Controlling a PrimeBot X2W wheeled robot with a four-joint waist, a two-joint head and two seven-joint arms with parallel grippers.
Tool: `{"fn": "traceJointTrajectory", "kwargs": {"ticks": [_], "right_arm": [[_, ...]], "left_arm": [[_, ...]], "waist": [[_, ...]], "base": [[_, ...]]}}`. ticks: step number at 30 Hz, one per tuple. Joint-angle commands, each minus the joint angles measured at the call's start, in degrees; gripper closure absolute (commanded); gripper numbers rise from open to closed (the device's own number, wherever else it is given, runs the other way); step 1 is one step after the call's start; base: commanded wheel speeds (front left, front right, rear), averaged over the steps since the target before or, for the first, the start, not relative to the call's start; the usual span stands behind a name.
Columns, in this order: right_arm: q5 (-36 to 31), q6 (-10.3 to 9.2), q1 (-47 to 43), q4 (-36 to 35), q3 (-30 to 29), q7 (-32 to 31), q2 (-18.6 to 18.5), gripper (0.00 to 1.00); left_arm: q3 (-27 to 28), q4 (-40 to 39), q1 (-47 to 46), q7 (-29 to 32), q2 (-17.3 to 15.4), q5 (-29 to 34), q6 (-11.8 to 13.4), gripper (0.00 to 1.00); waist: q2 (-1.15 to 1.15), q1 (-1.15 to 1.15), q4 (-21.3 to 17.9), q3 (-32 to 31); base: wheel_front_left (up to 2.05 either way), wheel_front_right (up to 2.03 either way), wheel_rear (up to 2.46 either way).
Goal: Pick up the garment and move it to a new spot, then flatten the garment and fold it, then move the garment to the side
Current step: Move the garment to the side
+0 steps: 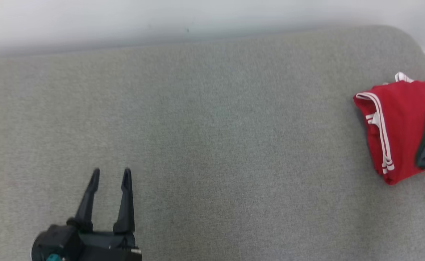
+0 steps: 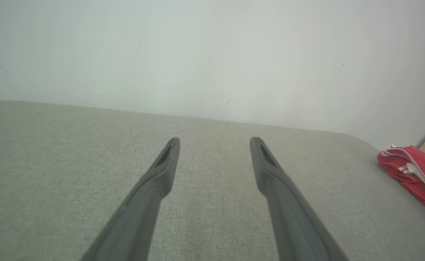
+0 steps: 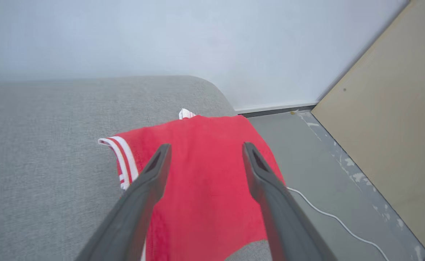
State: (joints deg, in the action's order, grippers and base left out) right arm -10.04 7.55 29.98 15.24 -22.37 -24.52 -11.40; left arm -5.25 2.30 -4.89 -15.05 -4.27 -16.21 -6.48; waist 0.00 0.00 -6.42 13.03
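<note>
Padded surface (image 1: 212,127) sits against the wall (image 1: 161,18), which is behind it. Folded garment (image 1: 393,127) lies on the surface at its right edge, near the rear right corner. Right gripper (image 3: 207,146) is over the garment. Left gripper (image 1: 111,170) is over the front left, well apart from it. Floor (image 3: 306,152) lies right of the surface, with a cable (image 3: 328,215) on it and a board panel (image 3: 390,127) further right.

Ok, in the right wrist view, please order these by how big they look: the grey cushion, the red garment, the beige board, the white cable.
1. grey cushion, largest.
2. red garment and beige board: they look about alike, so I do not rank them.
3. white cable, smallest.
</note>
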Motion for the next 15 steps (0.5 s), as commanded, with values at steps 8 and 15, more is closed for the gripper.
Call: {"fn": "traceJointTrajectory", "kwargs": {"ticks": [8, 15], "right_arm": [[10.6, -0.15, -15.9, -9.2, 9.4, 13.6, 4.7, 0.0], [12.6, -0.15, -24.6, -10.9, 12.7, 23.3, 7.6, 0.0]], "left_arm": [[1.6, 3.1, 4.0, -0.2, 1.1, -2.0, 0.2, 0.0], [4.6, 5.9, 6.7, -0.2, 1.2, -2.7, 0.4, 0.0]], "waist": [[0.0, 0.0, 3.2, -7.8], [0.0, 0.0, 4.5, -11.9]], "base": [[0.0, 0.0, 0.0], [0.0, 0.0, 0.0]]}}
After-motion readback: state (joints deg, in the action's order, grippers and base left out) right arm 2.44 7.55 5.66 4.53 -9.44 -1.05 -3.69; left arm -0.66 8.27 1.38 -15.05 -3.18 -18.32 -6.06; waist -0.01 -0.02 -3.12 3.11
